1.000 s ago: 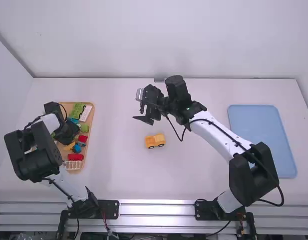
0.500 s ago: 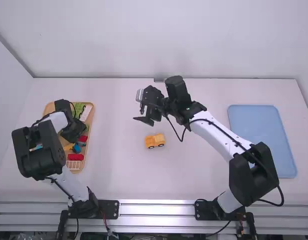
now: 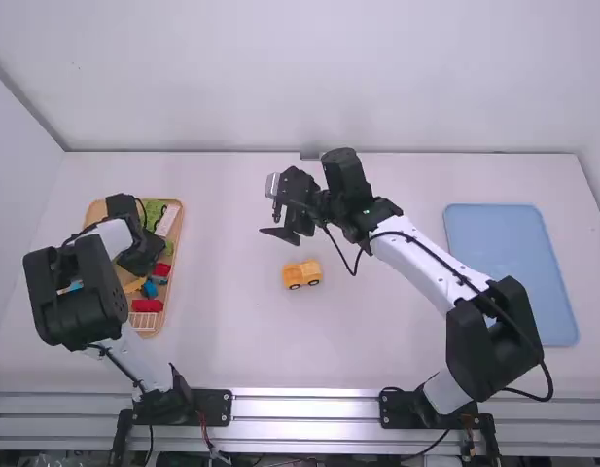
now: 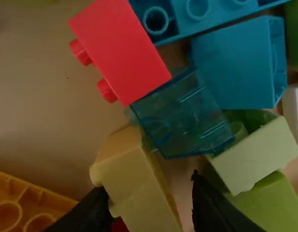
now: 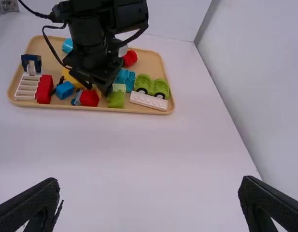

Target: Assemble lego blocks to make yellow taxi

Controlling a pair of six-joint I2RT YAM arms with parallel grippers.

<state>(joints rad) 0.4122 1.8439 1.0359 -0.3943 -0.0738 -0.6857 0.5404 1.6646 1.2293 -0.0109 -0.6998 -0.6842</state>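
The left gripper (image 3: 139, 257) is down at a wooden tray (image 3: 176, 255) of coloured blocks, its fingers apart on either side of a yellow block (image 4: 136, 186); contact is hard to judge. The right gripper (image 3: 269, 225), fingers spread wide, hangs over the white table (image 3: 377, 336). Nearby, between the arms, stands a yellow toy vehicle (image 3: 301, 274) with dark wheels.

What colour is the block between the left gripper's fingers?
The block is pale yellow, clearest in the left wrist view.
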